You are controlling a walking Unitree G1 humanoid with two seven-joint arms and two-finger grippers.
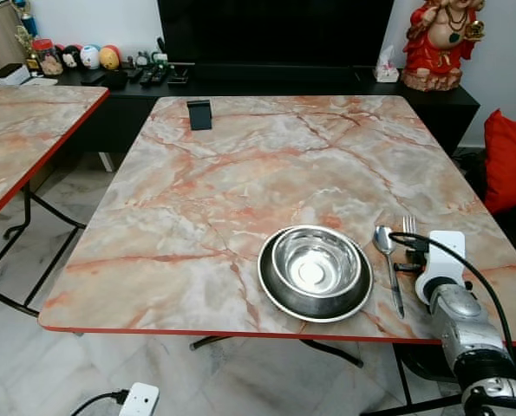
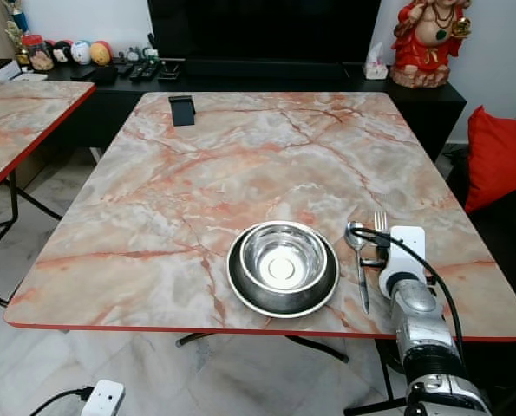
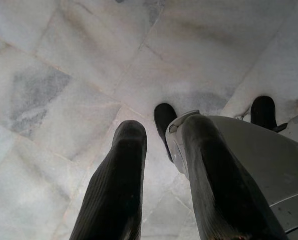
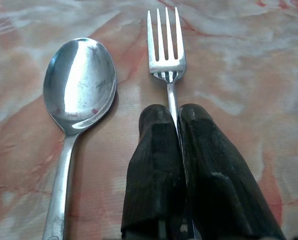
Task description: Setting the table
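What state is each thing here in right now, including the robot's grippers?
Fork: flat on the table, handle pinched by the right gripper.
Spoon: lying bowl up beside the fork, untouched.
Bowl: upright, empty, sitting in the plate.
Plate: flat on the table, under the bowl.
Right gripper: shut on the fork.
Left gripper: open, holding nothing, above the floor.

The right arm reaches forward low over the table edge, its gripper with 2 black fingers pressed together on a thin handle, while the left gripper hangs pointing down, fingers slightly apart.
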